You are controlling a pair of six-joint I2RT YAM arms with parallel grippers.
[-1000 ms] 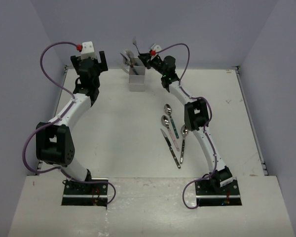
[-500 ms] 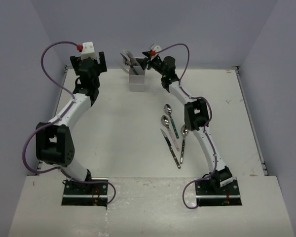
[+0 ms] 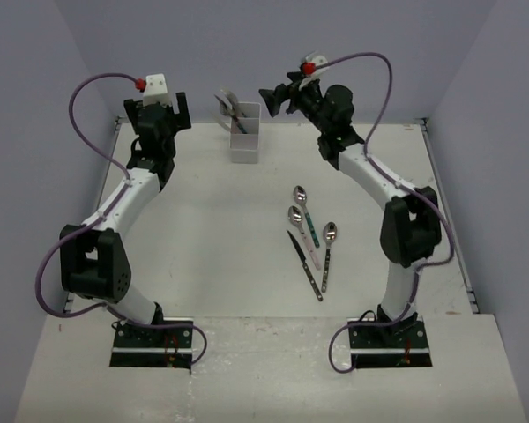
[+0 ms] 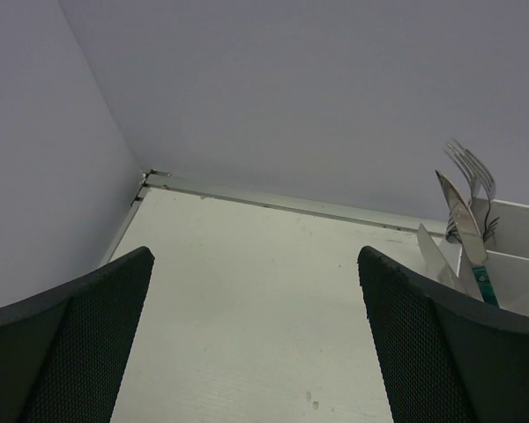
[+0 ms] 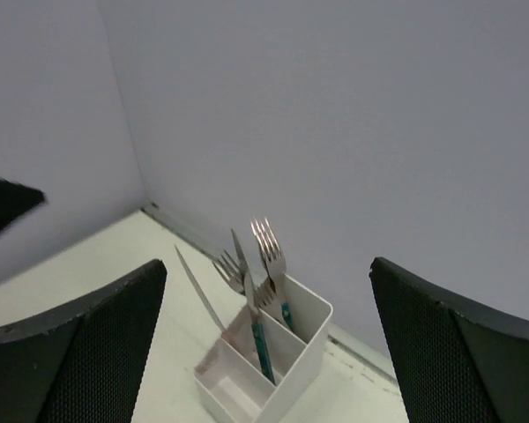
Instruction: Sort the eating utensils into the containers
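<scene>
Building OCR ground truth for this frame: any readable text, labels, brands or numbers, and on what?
No readable text in any view.
White patch on the right arm's base: too small to read.
Holder and the utensils in it: no markings show.

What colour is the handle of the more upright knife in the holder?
Teal knife handle, clearest in the right wrist view.

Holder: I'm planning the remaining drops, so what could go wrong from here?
The leaning knife and forks stick out past the holder rim, so an incoming utensil could strike them or tip it. The spoons and loose knife on the table lie close together; a grasp might catch two.
</scene>
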